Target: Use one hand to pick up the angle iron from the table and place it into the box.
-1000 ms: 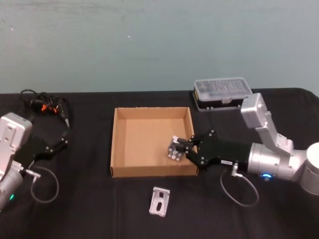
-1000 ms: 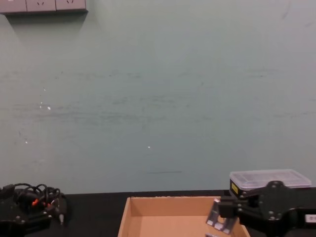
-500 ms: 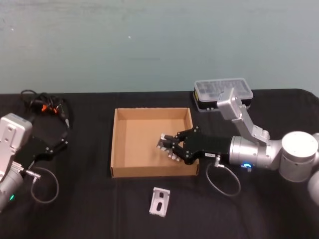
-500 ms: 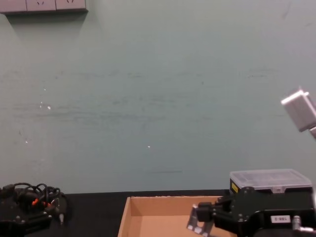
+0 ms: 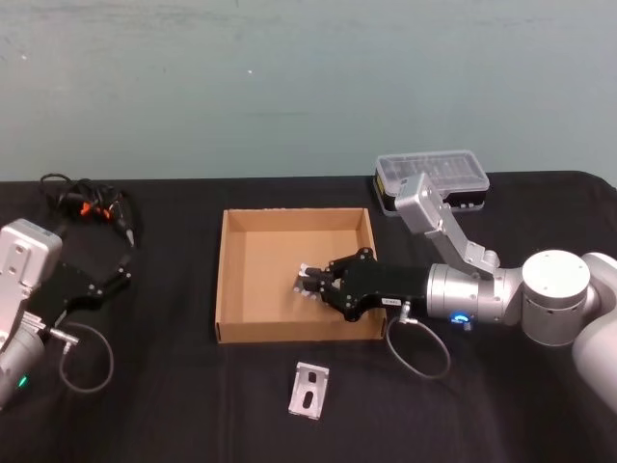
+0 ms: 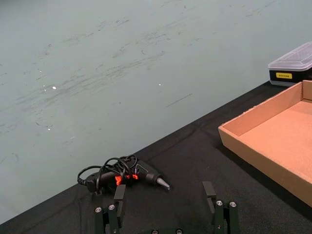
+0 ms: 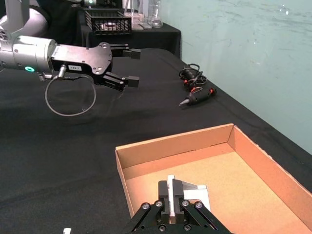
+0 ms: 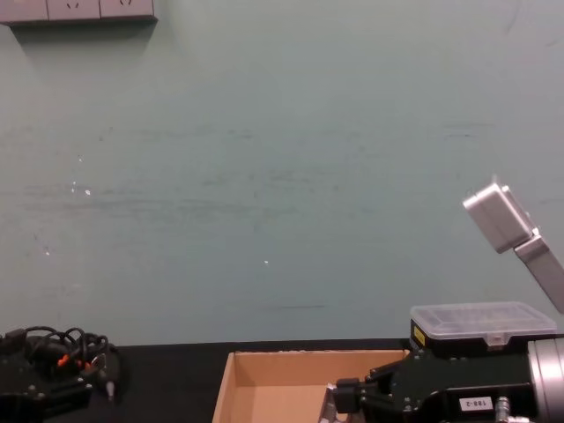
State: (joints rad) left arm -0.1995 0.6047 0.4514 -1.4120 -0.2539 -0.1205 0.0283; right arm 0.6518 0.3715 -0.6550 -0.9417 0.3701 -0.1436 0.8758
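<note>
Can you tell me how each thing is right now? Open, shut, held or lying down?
Right gripper: shut on held angle iron, over the box.
Left gripper: open, empty.
Second angle iron: lying flat on the table.
Box: open-topped, upright.
Organiser case: lid shut.

Bare floor in box (image 5: 258,275) left of right gripper (image 5: 308,284), low walls around.

Scuffed pale-teal wall (image 8: 282,176) across the back — socket plates (image 8: 77,9) at chest view's upper left. Right wrist view: black-draped side table (image 7: 146,36) carrying a crate (image 7: 108,20).
</note>
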